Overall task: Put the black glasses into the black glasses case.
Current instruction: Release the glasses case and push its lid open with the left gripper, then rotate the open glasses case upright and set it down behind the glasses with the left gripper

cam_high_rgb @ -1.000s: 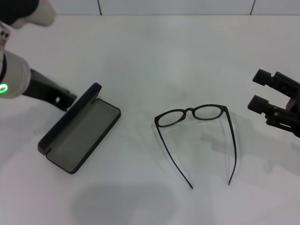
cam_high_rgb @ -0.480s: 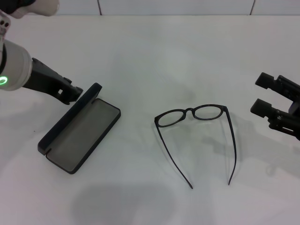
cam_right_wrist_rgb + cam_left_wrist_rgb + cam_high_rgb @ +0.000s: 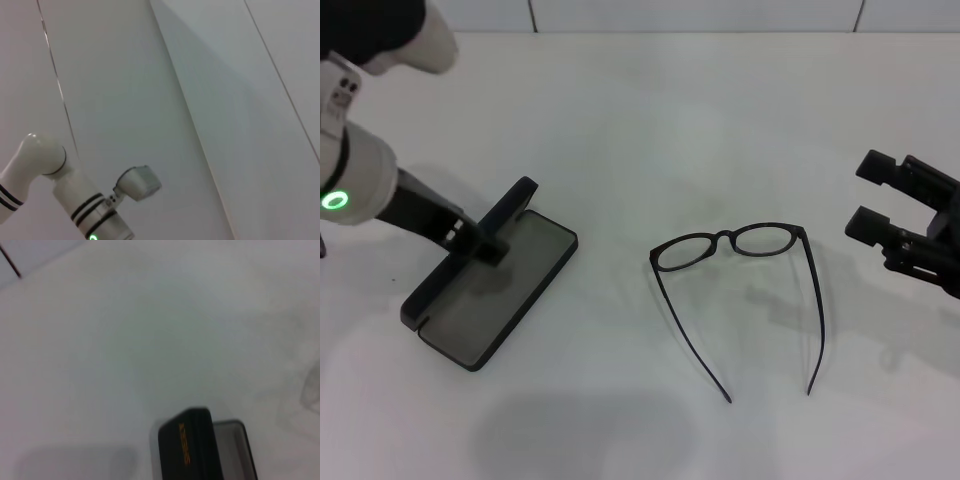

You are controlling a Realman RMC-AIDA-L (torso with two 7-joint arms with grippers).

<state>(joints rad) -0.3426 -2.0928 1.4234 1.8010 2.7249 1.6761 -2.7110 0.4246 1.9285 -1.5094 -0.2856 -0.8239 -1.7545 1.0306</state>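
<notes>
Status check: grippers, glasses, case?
Left gripper at the open matte black hinged glasses case. Right gripper open, off to the right. Thin black-framed glasses unfolded on the white table, untouched. Nothing in between.

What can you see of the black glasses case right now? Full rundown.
The black glasses case lies open on the white table, on the robot's left side, matte black, rectangular with rounded corners. Its shallow tray shows a greyish lining; the lid stands raised along the far long edge, with small orange lettering on its outside in the left wrist view. The left gripper is at the lid's edge over the tray. The black glasses lie apart from it, unfolded.
</notes>
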